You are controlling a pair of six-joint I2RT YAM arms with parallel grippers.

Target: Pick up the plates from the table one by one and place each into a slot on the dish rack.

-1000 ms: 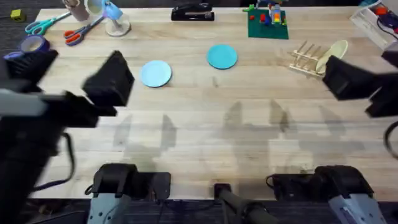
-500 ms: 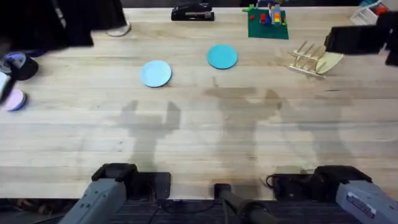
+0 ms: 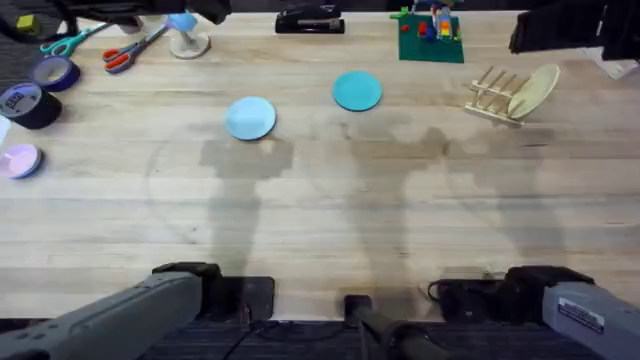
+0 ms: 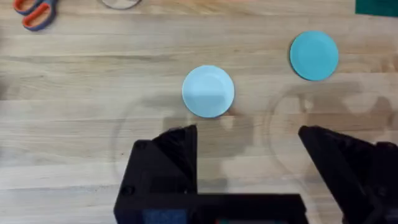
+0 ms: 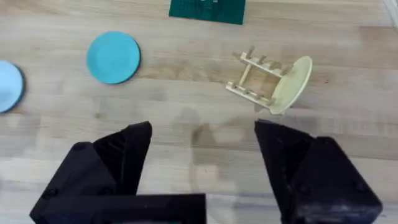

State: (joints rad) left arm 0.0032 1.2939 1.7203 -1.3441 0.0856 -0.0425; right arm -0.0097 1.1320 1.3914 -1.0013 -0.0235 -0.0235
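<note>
Plates first: the light blue plate lies flat on the table just ahead of my left gripper, close to its midline, and the teal plate lies flat farther out, off toward one finger. Both my grippers are spread wide and hold nothing, touching nothing. My right gripper hangs above bare wood; ahead of it stands the rack with a pale cream plate on edge at its end, tilted. The teal plate sits well off to the side of that rack, apart from it.

The table is light planked wood with grain showing. Along its far edge I see scissors, a black stapler and a green baseplate; tape rolls and a pink disc sit at the left edge.

Both task plates look round, plain and matte.
</note>
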